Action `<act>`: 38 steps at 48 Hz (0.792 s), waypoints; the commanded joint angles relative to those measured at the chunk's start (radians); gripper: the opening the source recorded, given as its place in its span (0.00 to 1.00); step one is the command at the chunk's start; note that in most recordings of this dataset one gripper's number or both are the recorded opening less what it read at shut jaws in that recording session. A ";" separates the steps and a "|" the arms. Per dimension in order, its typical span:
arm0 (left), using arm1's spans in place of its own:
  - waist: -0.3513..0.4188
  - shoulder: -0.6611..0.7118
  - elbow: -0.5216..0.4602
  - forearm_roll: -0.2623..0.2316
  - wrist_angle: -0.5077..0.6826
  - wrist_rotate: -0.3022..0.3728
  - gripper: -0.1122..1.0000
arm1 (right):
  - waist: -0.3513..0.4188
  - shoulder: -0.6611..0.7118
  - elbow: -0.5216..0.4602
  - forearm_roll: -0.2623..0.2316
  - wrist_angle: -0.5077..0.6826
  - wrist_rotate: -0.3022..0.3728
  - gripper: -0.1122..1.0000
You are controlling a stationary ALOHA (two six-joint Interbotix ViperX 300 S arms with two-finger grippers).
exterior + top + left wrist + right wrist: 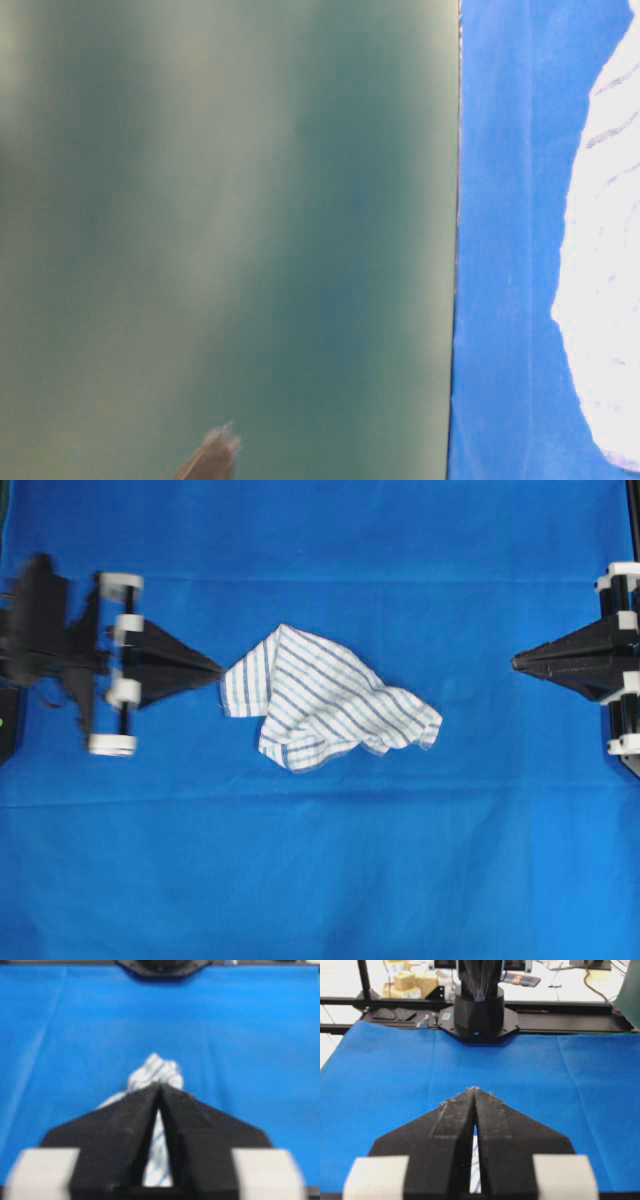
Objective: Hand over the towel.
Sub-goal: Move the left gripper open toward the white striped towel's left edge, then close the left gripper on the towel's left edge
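Observation:
The towel (320,700), white with thin blue and grey stripes, lies crumpled on the blue cloth in the middle. My left gripper (220,670) is shut, its tips right at the towel's left edge; the arm is motion-blurred. In the left wrist view the shut gripper (160,1084) shows the towel (157,1067) just beyond and beneath it, with nothing visibly pinched. My right gripper (515,662) is shut and empty, well right of the towel. In its wrist view the right gripper (475,1089) has only a sliver of towel (475,1160) showing through the gap.
A large plain blue cloth (320,880) covers the whole table. The left arm's black base (479,1015) stands at the far edge in the right wrist view. The table-level view is mostly a blurred grey-green surface (220,240), with the towel (605,300) at its right edge.

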 commanded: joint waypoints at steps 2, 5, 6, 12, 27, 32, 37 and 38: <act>0.015 0.092 -0.067 -0.003 0.005 -0.005 0.30 | -0.002 0.008 -0.026 -0.002 -0.003 0.002 0.10; 0.018 0.156 -0.101 -0.005 0.021 -0.008 0.48 | -0.002 0.014 -0.026 -0.002 0.000 0.002 0.10; 0.020 0.178 -0.112 -0.006 0.026 -0.008 0.54 | -0.002 0.014 -0.026 -0.002 0.000 0.002 0.10; 0.020 0.336 -0.184 -0.006 0.083 -0.006 0.85 | -0.002 0.021 -0.026 -0.002 -0.002 0.002 0.10; 0.028 0.640 -0.353 -0.006 0.238 -0.012 0.94 | -0.002 0.055 -0.028 -0.002 -0.002 0.002 0.10; 0.031 0.712 -0.387 -0.006 0.241 -0.006 0.94 | -0.002 0.063 -0.026 -0.002 -0.003 0.002 0.10; 0.037 0.761 -0.403 -0.006 0.241 -0.006 0.94 | -0.002 0.071 -0.028 -0.002 -0.005 0.002 0.10; 0.038 0.767 -0.407 -0.006 0.239 -0.006 0.94 | -0.002 0.072 -0.026 -0.002 -0.005 0.002 0.10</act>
